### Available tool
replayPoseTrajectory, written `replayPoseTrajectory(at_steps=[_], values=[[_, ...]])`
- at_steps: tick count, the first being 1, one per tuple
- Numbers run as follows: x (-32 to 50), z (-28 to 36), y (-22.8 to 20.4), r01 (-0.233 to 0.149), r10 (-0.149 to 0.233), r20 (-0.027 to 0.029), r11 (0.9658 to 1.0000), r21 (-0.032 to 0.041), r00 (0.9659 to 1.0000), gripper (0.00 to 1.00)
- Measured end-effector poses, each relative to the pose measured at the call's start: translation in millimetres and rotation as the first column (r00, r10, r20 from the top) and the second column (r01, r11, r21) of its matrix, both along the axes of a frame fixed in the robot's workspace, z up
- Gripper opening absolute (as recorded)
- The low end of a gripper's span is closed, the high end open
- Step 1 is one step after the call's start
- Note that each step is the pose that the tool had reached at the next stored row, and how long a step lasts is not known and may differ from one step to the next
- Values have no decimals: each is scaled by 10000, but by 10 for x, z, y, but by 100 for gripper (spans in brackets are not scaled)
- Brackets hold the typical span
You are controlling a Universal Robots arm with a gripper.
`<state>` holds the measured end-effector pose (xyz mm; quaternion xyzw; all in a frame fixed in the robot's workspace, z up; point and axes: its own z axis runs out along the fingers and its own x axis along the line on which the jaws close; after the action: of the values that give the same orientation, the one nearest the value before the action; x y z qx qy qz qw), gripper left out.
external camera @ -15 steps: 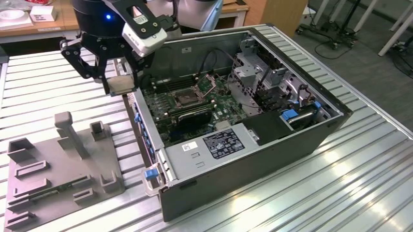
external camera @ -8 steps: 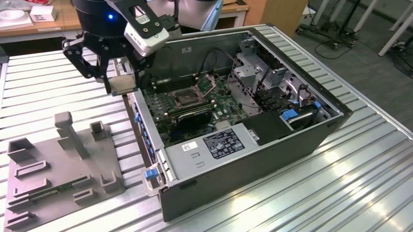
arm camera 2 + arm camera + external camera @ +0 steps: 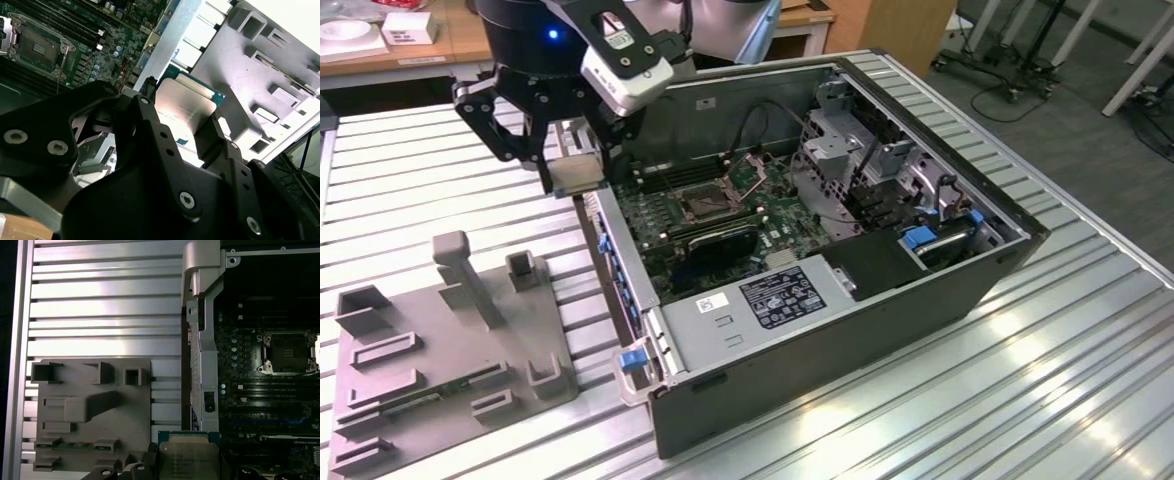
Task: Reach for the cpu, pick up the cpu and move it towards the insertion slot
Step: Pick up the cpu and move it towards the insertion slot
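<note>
Exterior view: hand (image 3: 574,160) clamped on the cpu (image 3: 576,172), a finger at either side, chip held flat and clear of the worktop (image 3: 427,190). It hangs over the strip of worktop between the grey fixture (image 3: 440,340) and the case (image 3: 854,300), just outside the case wall. Second wrist view: the cpu's pale metal face sits between the black fingers (image 3: 210,135). The slot (image 3: 707,205) lies in the green board inside the case, dark centre bare, apart from the chip. Judged: reach and pickup done; carry to the slot partway, chip not yet over the board.
</note>
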<state>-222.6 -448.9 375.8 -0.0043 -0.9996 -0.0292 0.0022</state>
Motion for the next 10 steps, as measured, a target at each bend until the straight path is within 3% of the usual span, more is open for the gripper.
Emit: replayPoseTrajectory(at_steps=[10], values=[[49,0,0,0,0,0,10000,0,10000,55]])
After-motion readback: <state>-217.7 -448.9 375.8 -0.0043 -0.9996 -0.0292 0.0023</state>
